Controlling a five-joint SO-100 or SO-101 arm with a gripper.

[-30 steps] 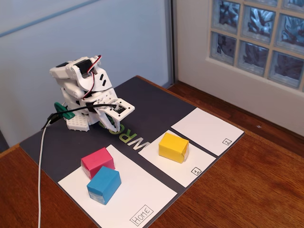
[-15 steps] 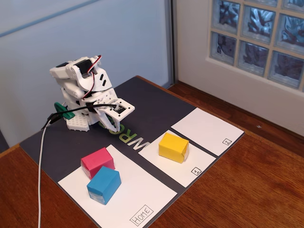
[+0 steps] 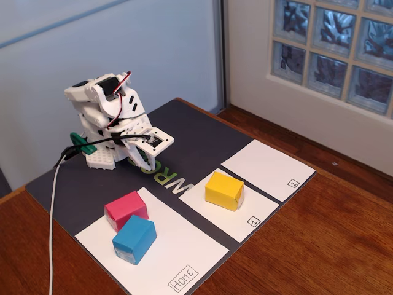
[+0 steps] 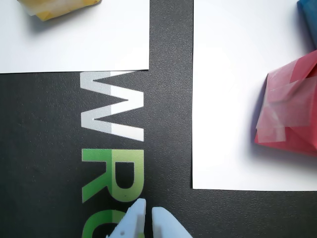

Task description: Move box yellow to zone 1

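Fixed view high and angled down across the whole dark printed mat (image 3: pixel 202 141), wrist view close, straight down on that mat (image 4: pixel 49 148), both showing the white and green lettering (image 4: pixel 113 144).

White printed-plastic arm (image 3: pixel 110 123) with black servos; red and black cables; green clamp (image 3: pixel 83 144); pale tool (image 4: pixel 147 220) fingertips.

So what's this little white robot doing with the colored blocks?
Right now it is handling nothing. The arm sits folded at the back of the dark mat, its end effector empty, tips nearly together over the mat's lettering. The yellow box rests on the white panel marked 1. The pink block and blue block sit touching on the Home panel.
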